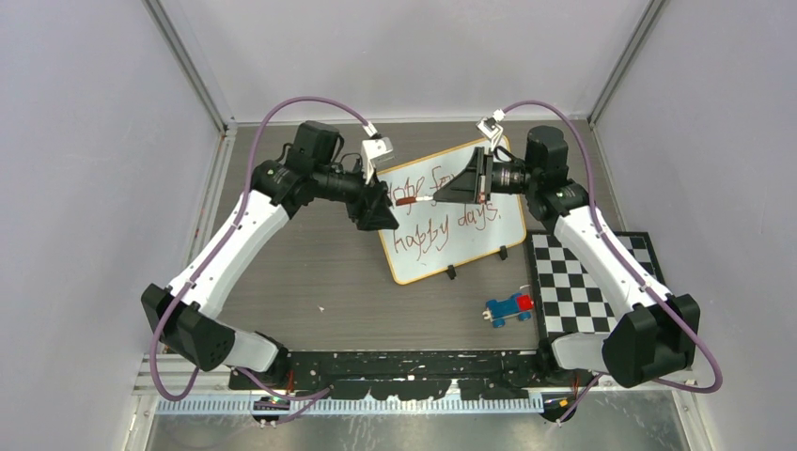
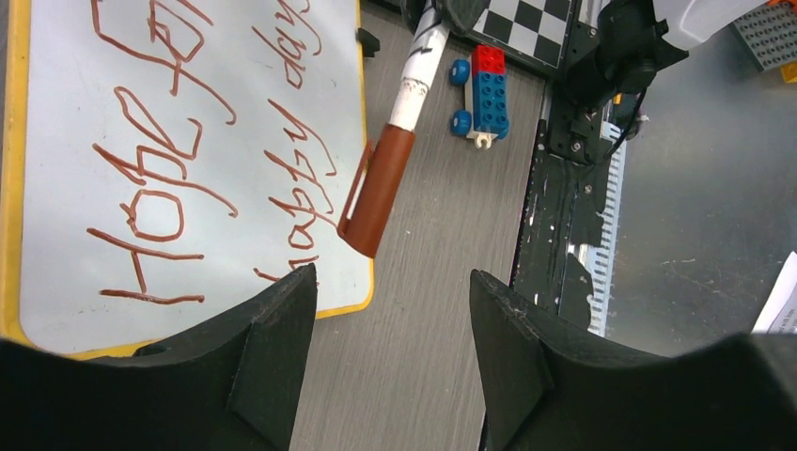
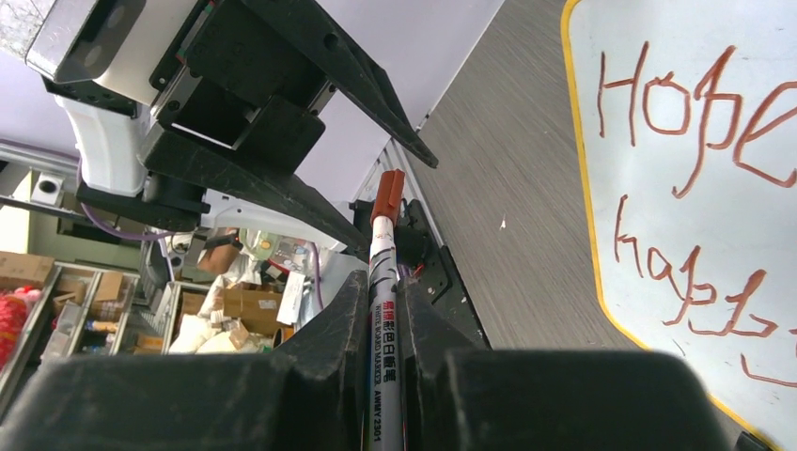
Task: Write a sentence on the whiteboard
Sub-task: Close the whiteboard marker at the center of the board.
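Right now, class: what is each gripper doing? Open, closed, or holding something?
Left gripper: open, holding nothing.
Right gripper: closed on the capped marker.

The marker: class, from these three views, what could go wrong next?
1. The right gripper holds the marker over the whiteboard; a slip could drop it onto the sentence and smudge the letters.
2. The left gripper stands open right at the end of the cap; pulling away crookedly might knock the cap or tilt the marker.
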`<act>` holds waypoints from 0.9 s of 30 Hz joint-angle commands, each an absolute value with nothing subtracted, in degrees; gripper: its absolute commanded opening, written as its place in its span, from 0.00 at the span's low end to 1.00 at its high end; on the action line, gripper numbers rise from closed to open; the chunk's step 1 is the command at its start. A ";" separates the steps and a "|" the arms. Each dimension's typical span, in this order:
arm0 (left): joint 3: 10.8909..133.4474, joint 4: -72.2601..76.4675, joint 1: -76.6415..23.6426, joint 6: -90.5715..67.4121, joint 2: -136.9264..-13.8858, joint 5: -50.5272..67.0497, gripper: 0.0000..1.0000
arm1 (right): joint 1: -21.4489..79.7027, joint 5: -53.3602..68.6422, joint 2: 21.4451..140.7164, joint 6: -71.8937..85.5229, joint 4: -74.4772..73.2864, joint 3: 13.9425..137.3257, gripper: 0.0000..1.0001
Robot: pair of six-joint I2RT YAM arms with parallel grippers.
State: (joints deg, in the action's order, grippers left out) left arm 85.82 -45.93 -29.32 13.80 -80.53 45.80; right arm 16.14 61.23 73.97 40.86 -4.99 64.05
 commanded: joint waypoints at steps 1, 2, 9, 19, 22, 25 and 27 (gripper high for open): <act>85.61 -41.97 -29.27 15.89 -80.49 49.07 0.61 | 17.23 63.74 71.73 42.18 -2.20 63.75 0.00; 85.68 -41.67 -29.27 16.01 -80.67 49.55 0.61 | 17.30 63.87 71.64 42.18 -2.24 63.58 0.00; 86.19 -41.31 -29.89 15.97 -81.55 52.19 0.53 | 17.74 63.90 71.60 42.28 -2.28 63.67 0.00; 86.49 -42.46 -31.39 16.21 -81.65 52.42 0.19 | 18.75 63.15 72.30 40.16 -4.49 63.64 0.00; 87.21 -44.20 -32.12 17.08 -81.90 52.22 0.10 | 19.33 62.44 72.70 37.12 -7.85 64.57 0.00; 87.70 -45.29 -32.91 17.64 -82.06 51.38 0.02 | 19.98 62.14 72.80 35.96 -9.37 65.07 0.00; 87.71 -45.50 -33.25 17.67 -82.21 51.04 0.00 | 20.34 62.14 72.90 35.80 -9.33 65.08 0.00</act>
State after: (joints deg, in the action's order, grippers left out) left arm 85.69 -45.78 -31.97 16.69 -82.30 49.98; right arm 19.16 62.92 73.73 38.39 -7.97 63.70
